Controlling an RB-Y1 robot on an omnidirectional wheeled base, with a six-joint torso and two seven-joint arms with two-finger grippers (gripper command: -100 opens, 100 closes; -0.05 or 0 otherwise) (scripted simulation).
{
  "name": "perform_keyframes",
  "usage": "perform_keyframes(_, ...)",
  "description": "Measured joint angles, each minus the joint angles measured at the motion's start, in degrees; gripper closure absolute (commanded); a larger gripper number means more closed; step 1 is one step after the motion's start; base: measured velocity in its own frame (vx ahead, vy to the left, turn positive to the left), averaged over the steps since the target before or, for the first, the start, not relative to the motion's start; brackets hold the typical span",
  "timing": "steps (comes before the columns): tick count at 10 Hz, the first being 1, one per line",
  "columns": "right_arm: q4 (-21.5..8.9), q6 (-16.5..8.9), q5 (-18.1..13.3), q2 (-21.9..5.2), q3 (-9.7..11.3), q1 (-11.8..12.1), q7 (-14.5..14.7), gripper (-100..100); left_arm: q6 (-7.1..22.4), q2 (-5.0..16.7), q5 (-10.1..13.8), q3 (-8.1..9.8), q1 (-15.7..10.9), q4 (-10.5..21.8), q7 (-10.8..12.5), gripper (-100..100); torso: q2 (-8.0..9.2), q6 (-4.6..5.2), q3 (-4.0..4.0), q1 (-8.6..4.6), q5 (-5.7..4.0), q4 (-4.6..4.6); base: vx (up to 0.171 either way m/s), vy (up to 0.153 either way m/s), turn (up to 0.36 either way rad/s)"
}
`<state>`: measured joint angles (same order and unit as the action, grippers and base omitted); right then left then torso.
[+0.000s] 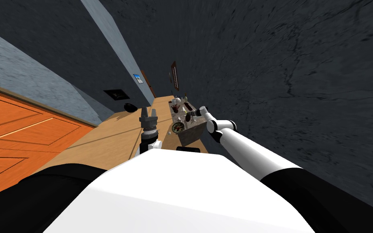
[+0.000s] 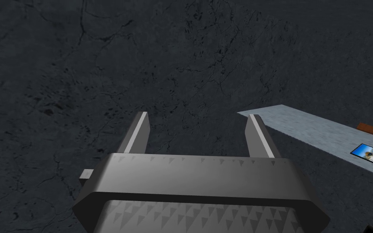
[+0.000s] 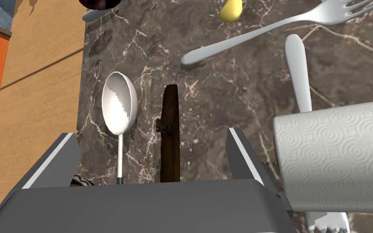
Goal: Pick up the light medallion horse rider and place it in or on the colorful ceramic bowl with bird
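Note:
A thin dark brown slab (image 3: 170,133), likely the medallion seen edge-on, stands on the marbled brown table top (image 3: 230,93). My right gripper (image 3: 152,135) is open over it, one finger on each side and neither touching. In the head view the right gripper (image 1: 192,115) reaches over the small table. The colourful round bowl (image 1: 177,127) sits at the table's near end. My left gripper (image 1: 149,111) is raised above the floor to the left of the table, and the left gripper (image 2: 199,116) is open and empty.
A white ladle (image 3: 119,103), a fork (image 3: 262,34), another white utensil (image 3: 299,73), a yellow object (image 3: 231,10) and a paper towel roll (image 3: 335,153) crowd the table around the slab. An orange door (image 1: 20,133) is on the far left, across the wooden floor (image 1: 100,141).

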<state>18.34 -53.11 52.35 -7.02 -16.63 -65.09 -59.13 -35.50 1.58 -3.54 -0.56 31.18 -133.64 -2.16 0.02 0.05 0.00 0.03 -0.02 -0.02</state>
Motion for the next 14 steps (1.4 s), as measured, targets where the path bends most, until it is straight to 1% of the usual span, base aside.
perform_keyframes(4, 0.0, 0.0, 0.0, 0.0, 0.0, 0.0, 0.0, 100, 0.0, 0.0, 0.0, 0.0, 0.0, 0.0, 0.0, 0, 0.01, 0.0, 0.01, 0.02, 0.01, 0.0, 0.0, 0.0, 0.0)
perform_keyframes(5, 0.0, 0.0, 0.0, 0.0, 0.0, 0.0, 0.0, 0, 0.0, 0.0, 0.0, 0.0, 0.0, 0.0, 0.0, 0, 0.01, 0.0, 0.01, 0.02, 0.01, 0.01, 0.0, 0.0, 0.0)
perform_keyframes(6, 0.0, 0.0, 0.0, 0.0, 0.0, 0.0, 0.0, 100, 0.0, 0.0, 0.0, 0.0, 0.0, 0.0, 0.0, 0, 0.02, 0.0, 0.01, 0.02, 0.01, 0.01, 0.0, 0.0, 0.0)
perform_keyframes(7, 0.0, 0.0, 0.0, 0.0, 0.0, 0.0, 0.0, 0, 0.0, 0.0, 0.0, 0.0, 0.0, 0.0, 0.0, 0, 0.02, 0.0, 0.01, 0.02, 0.02, 0.01, 0.0, 0.0, 0.0)
perform_keyframes(8, 0.0, 0.0, 0.0, 0.0, 0.0, 0.0, 0.0, 100, 0.0, 0.0, 0.0, 0.0, 0.0, 0.0, 0.0, 0, 0.02, 0.0, 0.02, 0.02, 0.02, 0.01, -0.148, -0.018, -0.075)
perform_keyframes(10, 5.1, -1.5, -2.1, -0.1, 1.4, 0.8, -3.0, 100, 0.0, 0.0, 0.0, 0.0, 0.0, 0.0, 0.0, 0, 0.79, 0.08, 0.46, -0.17, -0.01, 0.18, -0.178, -0.02, -0.05)
perform_keyframes(11, 5.2, -1.7, -2.2, -0.4, 1.5, 0.5, -3.3, 100, 0.0, 0.0, 0.0, 0.0, 0.0, 0.0, 0.0, 0, 0.72, 0.03, 0.45, -0.08, 0.0, 0.21, -0.058, 0.0, 0.004)
perform_keyframes(12, 4.6, -1.6, -2.1, -0.6, 1.4, 0.0, -2.9, 100, 0.0, 0.0, 0.0, 0.0, 0.0, 0.0, 0.0, 0, 0.49, 0.0, 0.33, 0.01, 0.03, 0.18, 0.0, 0.0, 0.0)
perform_keyframes(13, 3.1, -1.2, -1.8, -0.7, 1.2, -0.7, -2.3, 100, 0.0, 0.0, 0.0, 0.0, 0.0, 0.0, 0.0, 0, 0.25, -0.01, 0.18, 0.05, 0.04, 0.11, -0.155, -0.017, -0.08)
perform_keyframes(14, 6.8, -2.1, -3.5, -0.6, 2.2, 0.3, -4.2, 100, 0.0, 0.0, 0.0, 0.0, 0.0, 0.0, 0.0, 0, 0.6, 0.08, 0.34, -0.08, 0.02, 0.13, -0.197, -0.037, -0.059)
